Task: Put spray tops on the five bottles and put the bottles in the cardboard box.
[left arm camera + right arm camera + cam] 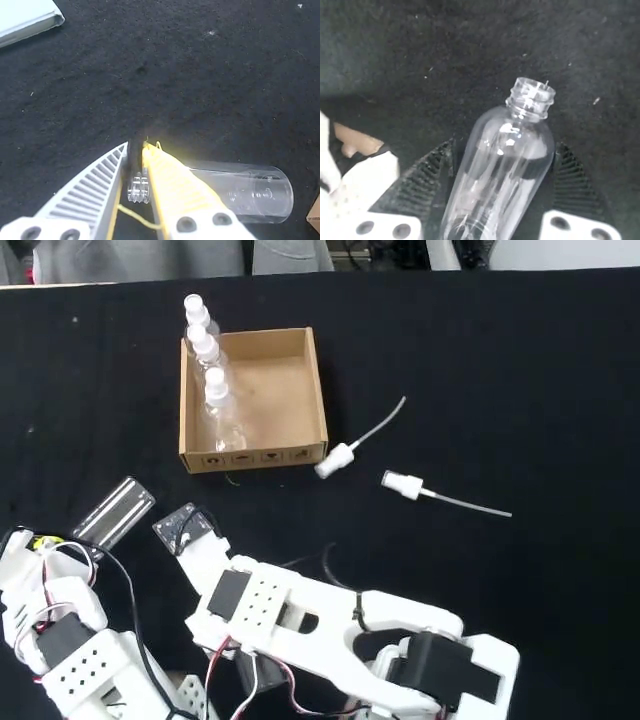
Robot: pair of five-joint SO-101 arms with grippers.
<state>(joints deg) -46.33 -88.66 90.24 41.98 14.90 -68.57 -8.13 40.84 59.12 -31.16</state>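
Cloth (210, 75), black and finely napped, covers the table under both claws. The left gripper (135, 146) has one white ribbed finger and one yellow finger. They are pressed together at the tips above a clear plastic bottle (250, 192). This bottle is a smooth cylinder that lies on its side and runs out past the yellow finger, with its flat base farthest from the claw. The right gripper (505, 145) has black ridged fingers (432, 167) that straddle the rounded body of a second bottle (505, 165). That open-necked bottle is also transparent and glossy, and its ringed screw mouth (532, 94) points away beyond the fingertips. In the high view, the cardboard box (318, 390) sits just beyond the right claw. It is a shallow square tray of plain brown board. Three capped bottles (222, 410) with white spray heads line the wall on the side of the left claw. Two loose spray tops lie on the cloth farther out, toward the right claw's outer side. One spray top (337, 462) is almost at the box corner and has a thin curved tube. The other spray top (402, 483) lies a little beyond it and trails a straight tube.
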